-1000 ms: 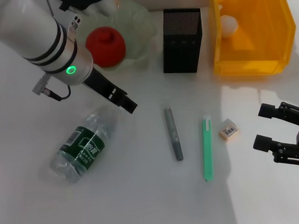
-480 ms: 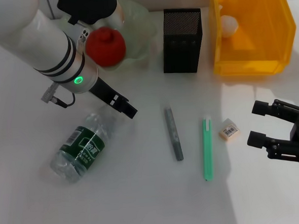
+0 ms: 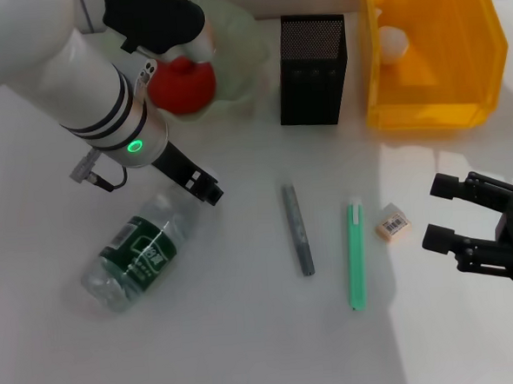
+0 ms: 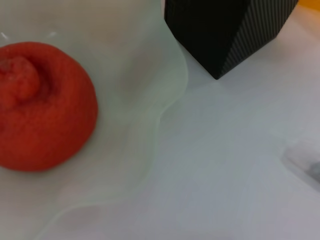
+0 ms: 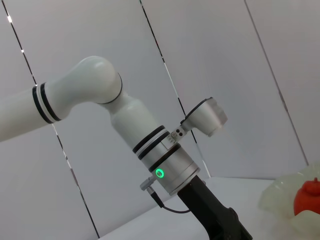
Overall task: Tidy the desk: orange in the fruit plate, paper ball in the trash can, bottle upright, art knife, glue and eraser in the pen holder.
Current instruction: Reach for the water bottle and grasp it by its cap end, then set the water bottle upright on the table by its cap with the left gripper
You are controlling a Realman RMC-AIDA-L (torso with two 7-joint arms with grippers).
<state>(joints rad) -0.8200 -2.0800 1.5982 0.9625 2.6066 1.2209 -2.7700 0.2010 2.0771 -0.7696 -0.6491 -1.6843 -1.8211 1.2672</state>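
Note:
The orange point(image 3: 180, 82) lies in the pale green fruit plate point(image 3: 239, 45); it also fills the left wrist view point(image 4: 45, 105) on the plate point(image 4: 150, 100). The paper ball point(image 3: 391, 43) lies in the yellow-orange trash can point(image 3: 434, 103). The bottle point(image 3: 143, 255) lies on its side at the front left. My left gripper point(image 3: 208, 190) is down around its upper-right end, closing on it. The grey art knife point(image 3: 298, 229), the green glue point(image 3: 355, 255) and the eraser point(image 3: 392, 222) lie on the table. My right gripper point(image 3: 435, 211) is open and empty, just right of the eraser.
The black mesh pen holder point(image 3: 312, 67) stands between the fruit plate and the trash can; it also shows in the left wrist view point(image 4: 225, 30). My left arm point(image 3: 93, 89) reaches over the back left of the white table point(image 3: 249, 349).
My left gripper has moved down and left, closer to the bottle's upper end. My right gripper has shifted slightly left toward the eraser.

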